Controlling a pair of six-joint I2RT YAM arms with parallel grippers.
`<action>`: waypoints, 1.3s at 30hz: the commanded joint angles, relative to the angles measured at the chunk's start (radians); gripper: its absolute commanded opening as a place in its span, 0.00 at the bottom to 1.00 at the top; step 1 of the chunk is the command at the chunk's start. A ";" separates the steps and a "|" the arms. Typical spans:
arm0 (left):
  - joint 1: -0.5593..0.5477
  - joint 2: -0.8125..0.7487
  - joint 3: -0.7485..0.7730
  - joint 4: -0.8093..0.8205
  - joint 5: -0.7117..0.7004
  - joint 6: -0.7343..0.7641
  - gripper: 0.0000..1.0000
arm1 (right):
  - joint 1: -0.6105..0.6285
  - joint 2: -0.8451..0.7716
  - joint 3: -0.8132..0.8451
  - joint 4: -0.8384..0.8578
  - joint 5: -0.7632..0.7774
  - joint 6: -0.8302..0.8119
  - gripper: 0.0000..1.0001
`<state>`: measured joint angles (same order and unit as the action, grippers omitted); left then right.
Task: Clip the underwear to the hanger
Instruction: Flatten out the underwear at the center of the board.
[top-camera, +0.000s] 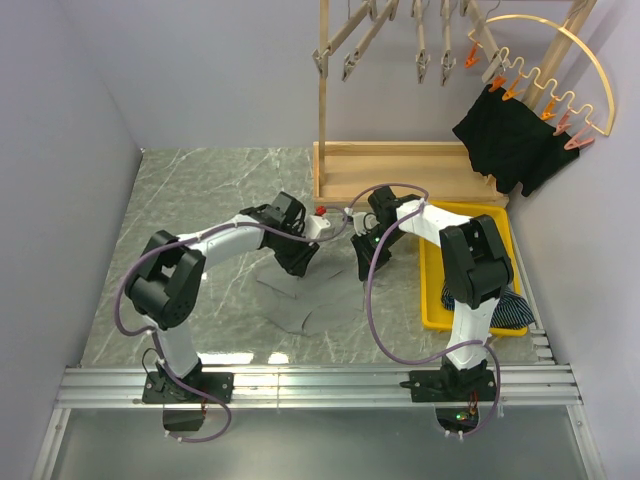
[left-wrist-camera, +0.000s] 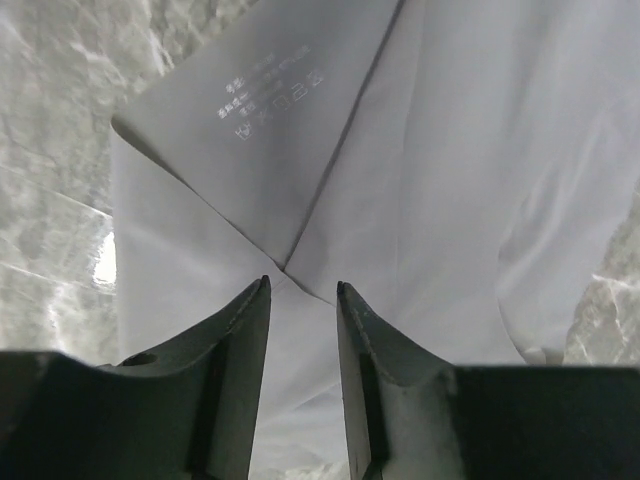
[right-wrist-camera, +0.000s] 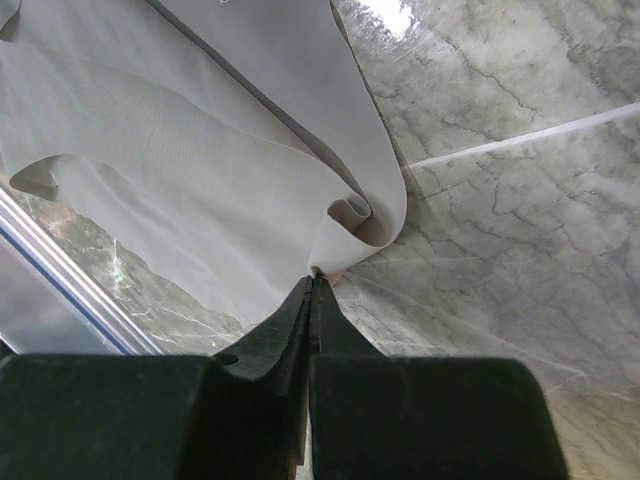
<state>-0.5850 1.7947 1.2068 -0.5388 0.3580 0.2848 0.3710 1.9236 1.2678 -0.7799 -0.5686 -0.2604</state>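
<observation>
We see the grey underwear (top-camera: 300, 300) lying rumpled on the table (top-camera: 200, 190), one edge lifted. The curved hanger (top-camera: 575, 37) hangs far right, with black underwear (top-camera: 510, 140) clipped to it.

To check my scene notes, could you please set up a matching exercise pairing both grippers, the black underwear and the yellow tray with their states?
1. left gripper
2. right gripper
3. black underwear
4. yellow tray

A. clipped to the curved hanger
B. pinching the grey underwear
C. jaws apart
D. holds striped cloth

Pairs: 1-C, 2-B, 3-A, 4-D.
</observation>
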 joint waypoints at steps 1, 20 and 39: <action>-0.016 0.020 0.020 0.022 -0.071 -0.056 0.39 | -0.007 0.009 -0.001 -0.012 -0.010 -0.014 0.00; -0.049 0.057 0.023 0.033 -0.232 -0.096 0.09 | -0.009 0.006 -0.012 -0.002 -0.008 -0.016 0.00; 0.030 0.005 0.025 -0.009 -0.215 -0.087 0.11 | -0.009 0.008 -0.015 -0.002 -0.010 -0.019 0.00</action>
<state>-0.5529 1.8378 1.2095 -0.5430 0.1413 0.1963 0.3702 1.9247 1.2541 -0.7788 -0.5686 -0.2638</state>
